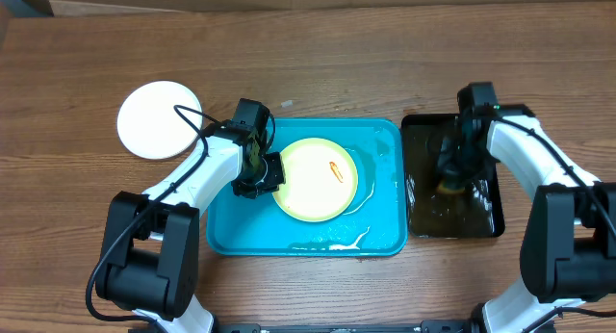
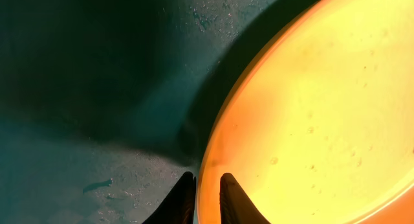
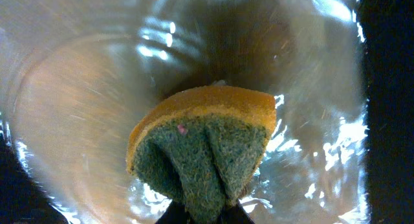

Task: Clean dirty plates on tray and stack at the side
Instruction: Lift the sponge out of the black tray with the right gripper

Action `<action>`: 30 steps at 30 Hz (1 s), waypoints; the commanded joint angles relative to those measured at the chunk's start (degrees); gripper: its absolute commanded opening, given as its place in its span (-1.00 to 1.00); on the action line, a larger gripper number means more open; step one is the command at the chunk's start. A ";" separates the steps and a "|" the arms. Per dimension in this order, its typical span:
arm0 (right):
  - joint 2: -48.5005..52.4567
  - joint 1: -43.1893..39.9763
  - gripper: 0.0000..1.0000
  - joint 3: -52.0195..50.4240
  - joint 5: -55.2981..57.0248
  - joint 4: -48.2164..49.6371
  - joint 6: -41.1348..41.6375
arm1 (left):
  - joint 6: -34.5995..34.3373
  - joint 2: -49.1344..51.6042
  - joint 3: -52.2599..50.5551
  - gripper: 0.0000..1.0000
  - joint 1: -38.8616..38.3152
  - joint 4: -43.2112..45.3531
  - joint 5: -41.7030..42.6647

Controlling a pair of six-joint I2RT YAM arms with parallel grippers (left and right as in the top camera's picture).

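A pale yellow plate (image 1: pixel 313 184) with a small orange-red smear (image 1: pixel 335 168) lies in the turquoise tray (image 1: pixel 385 140). A thin white edge (image 1: pixel 365 196) shows under its right side; I cannot tell if it is another plate. A white plate (image 1: pixel 159 119) lies on the table, left of the tray. My left gripper (image 1: pixel 266 175) is at the yellow plate's left rim; in the left wrist view its fingers (image 2: pixel 207 193) straddle that rim (image 2: pixel 310 107). My right gripper (image 1: pixel 450 179) is over the black tray, shut on a yellow-and-green sponge (image 3: pixel 207 143).
The narrow black tray (image 1: pixel 486 222) stands right of the turquoise tray and holds water, which shows glinting in the right wrist view (image 3: pixel 323 140). White suds streak (image 1: pixel 348 243) the turquoise tray's wet floor near its front edge. The table is wood.
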 commanded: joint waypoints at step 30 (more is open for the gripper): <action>-0.48 2.84 -0.92 8.26 9.55 -5.70 7.74 | 0.81 0.48 0.74 -0.92 -0.13 1.27 -0.33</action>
